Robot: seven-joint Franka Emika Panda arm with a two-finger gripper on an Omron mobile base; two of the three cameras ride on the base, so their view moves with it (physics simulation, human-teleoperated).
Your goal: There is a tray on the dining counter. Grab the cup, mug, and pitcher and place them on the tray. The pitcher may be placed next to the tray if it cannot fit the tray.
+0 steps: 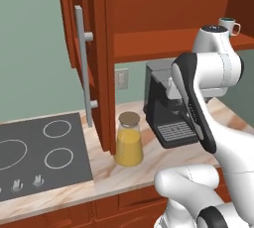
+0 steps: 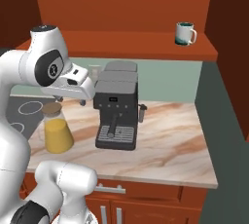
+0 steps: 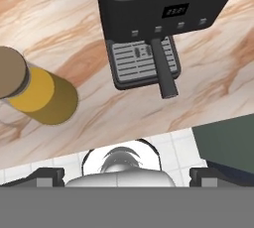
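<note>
Orange-yellow liquid fills the pitcher point(image 1: 129, 141), which in the left base view stands on the marbled tabletop point(image 1: 149, 170) between the stovetop point(image 1: 39, 152) and the black espresso machine point(image 1: 166, 105), while the mug point(image 1: 229, 25) sits up on the cabinet shelf point(image 1: 163, 43), so I judge nothing gathered yet. From the right base view the mug point(image 2: 185, 33) is on the shelf well above the espresso machine, the pitcher point(image 2: 56, 128) is under the arm's wrist, and all three placements remain. The hand view looks down on the pitcher point(image 3: 30, 85) lying off to the left, beside the espresso machine point(image 3: 158, 19); the pincer point(image 3: 121, 175) is released, jaws spread wide and grasping nothing.
</note>
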